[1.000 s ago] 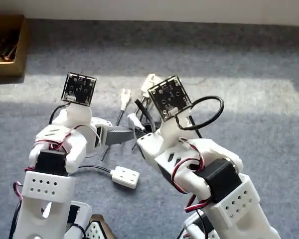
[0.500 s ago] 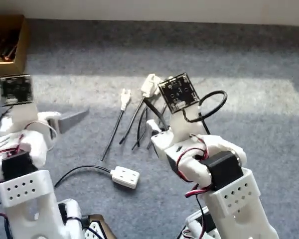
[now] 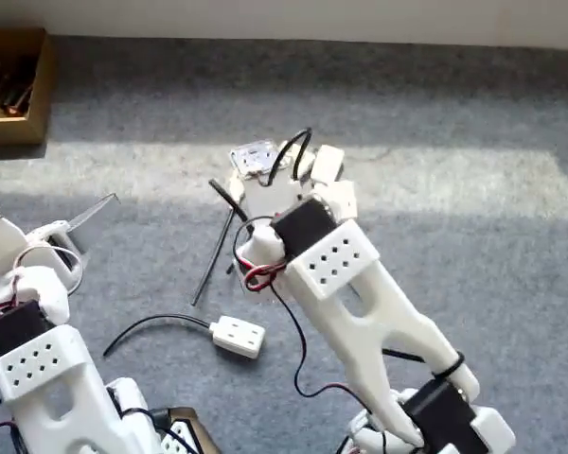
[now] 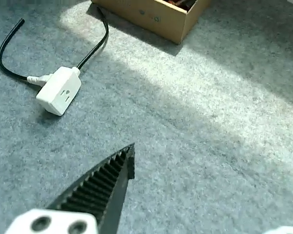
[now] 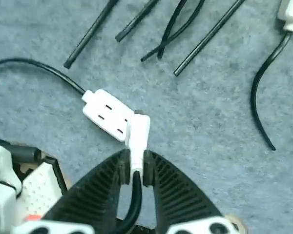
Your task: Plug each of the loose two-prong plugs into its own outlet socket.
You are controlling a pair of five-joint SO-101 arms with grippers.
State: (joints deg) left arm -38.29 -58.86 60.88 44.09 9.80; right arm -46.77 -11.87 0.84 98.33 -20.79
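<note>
My right gripper [image 5: 134,158] is shut on a white two-prong plug [image 5: 137,134], whose black cord runs back between the fingers. It holds the plug above a white outlet socket [image 5: 106,115], which lies on the carpet with its own black cord. In the high view the right arm [image 3: 331,260] stretches over the loose cords and the socket [image 3: 239,336] lies near the front. Another white plug [image 5: 290,12] lies farther off. My left gripper [image 3: 83,216] is off to the left, open and empty, with one black finger [image 4: 105,183] short of a second white outlet block [image 4: 59,90].
Several loose black cords [image 5: 185,29] lie on the grey carpet beyond the socket. A cardboard box [image 3: 14,85] stands at the back left and also appears as the box [image 4: 151,14] beyond the outlet block. An arm's base [image 5: 19,187] is close to the socket.
The left arm has swung from the middle out to the left. The right arm has lowered its gripper and stretched forward over the cords, hiding the plugs it stood behind.
</note>
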